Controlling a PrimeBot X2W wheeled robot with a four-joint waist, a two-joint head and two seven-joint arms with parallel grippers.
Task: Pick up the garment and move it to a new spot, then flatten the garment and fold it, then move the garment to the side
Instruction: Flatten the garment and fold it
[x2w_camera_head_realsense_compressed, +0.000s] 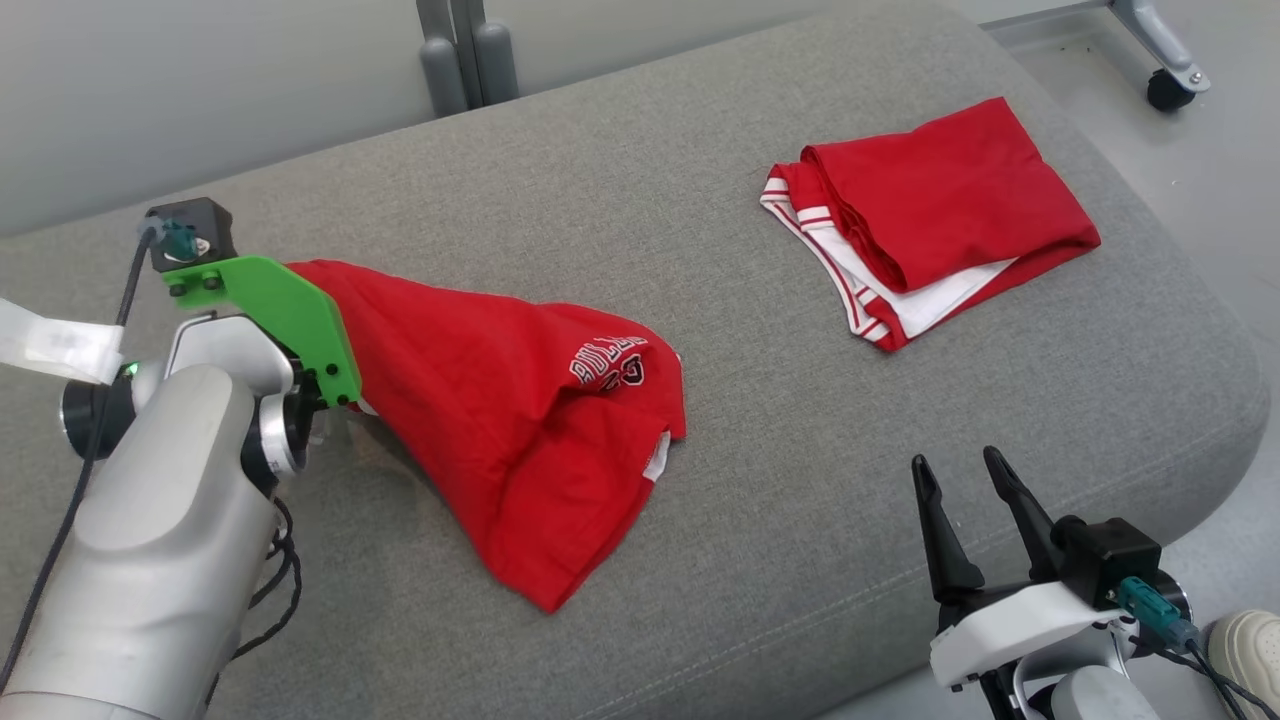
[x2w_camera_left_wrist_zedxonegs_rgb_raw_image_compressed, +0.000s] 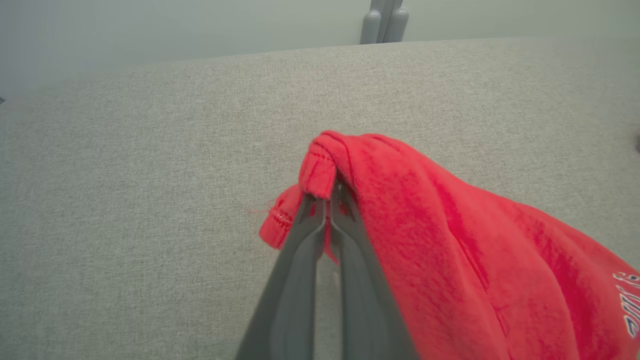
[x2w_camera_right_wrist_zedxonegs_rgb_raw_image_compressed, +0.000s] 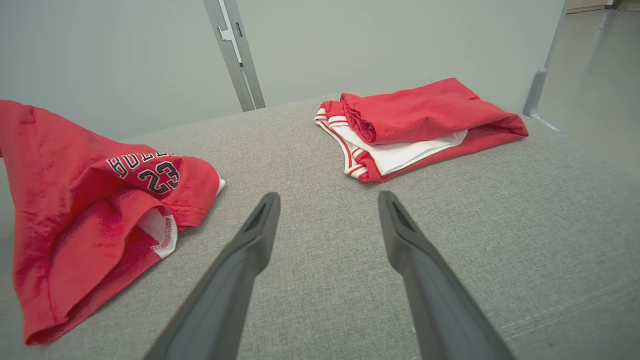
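One hemmed corner of the red garment is sitting clamped in my closed left end effector, the rest trailing to its right onto the grey surface. My right end effector is hanging open, empty. I am judging a higher lift wise before carrying, avoiding the folded red pile ahead of the right one.
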